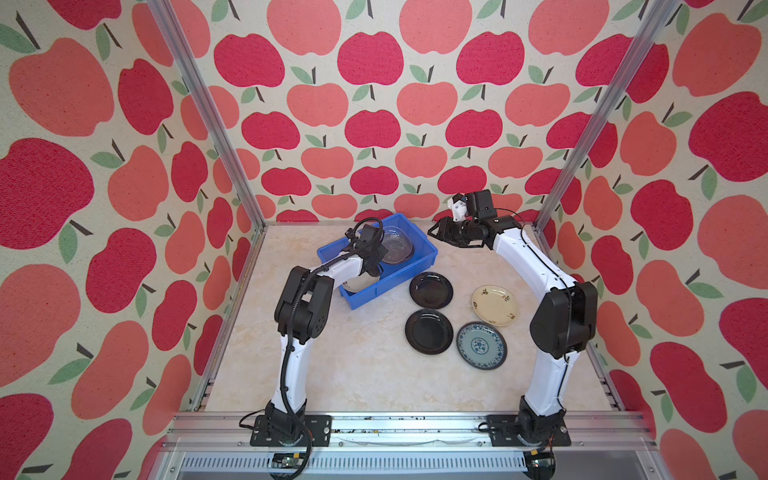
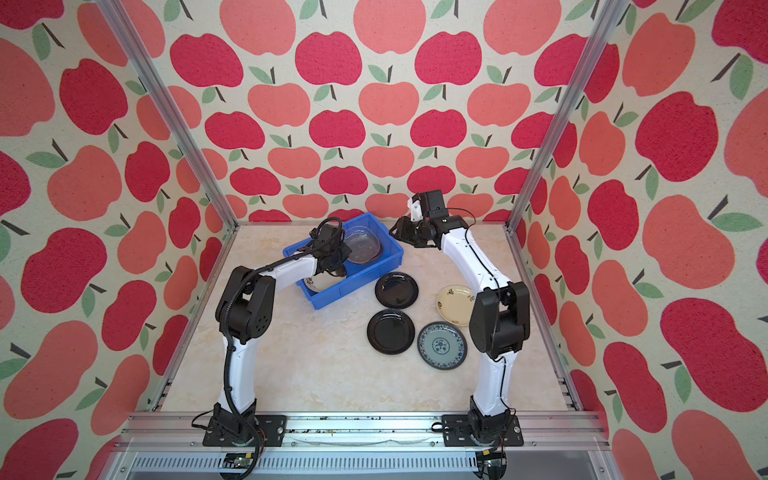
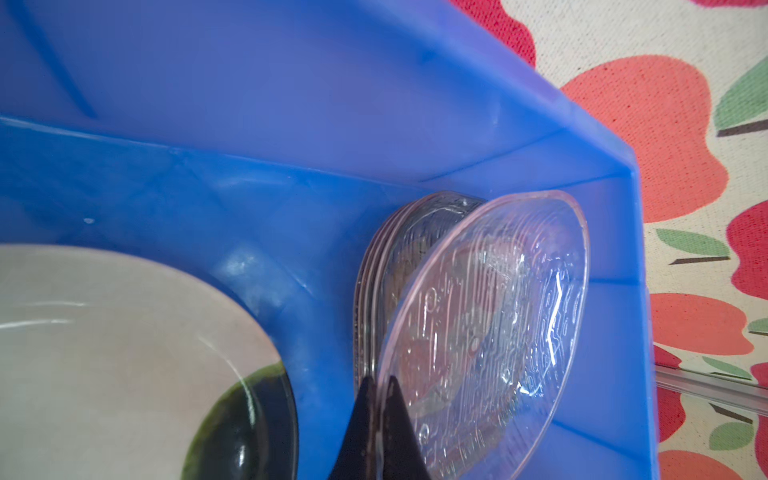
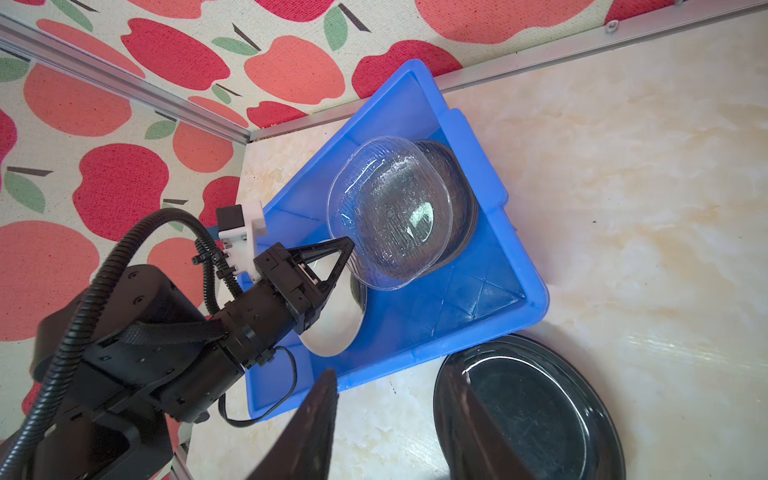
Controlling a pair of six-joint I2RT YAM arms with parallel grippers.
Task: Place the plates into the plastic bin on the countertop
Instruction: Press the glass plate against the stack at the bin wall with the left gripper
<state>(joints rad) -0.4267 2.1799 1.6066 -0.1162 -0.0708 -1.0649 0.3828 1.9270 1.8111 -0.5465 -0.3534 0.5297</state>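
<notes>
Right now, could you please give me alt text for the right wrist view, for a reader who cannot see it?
The left tool pinches the rim of a clear glass plate, tilted over a stack of glass plates inside the blue bin. A white plate also lies in the bin; a black plate sits on the countertop outside.
</notes>
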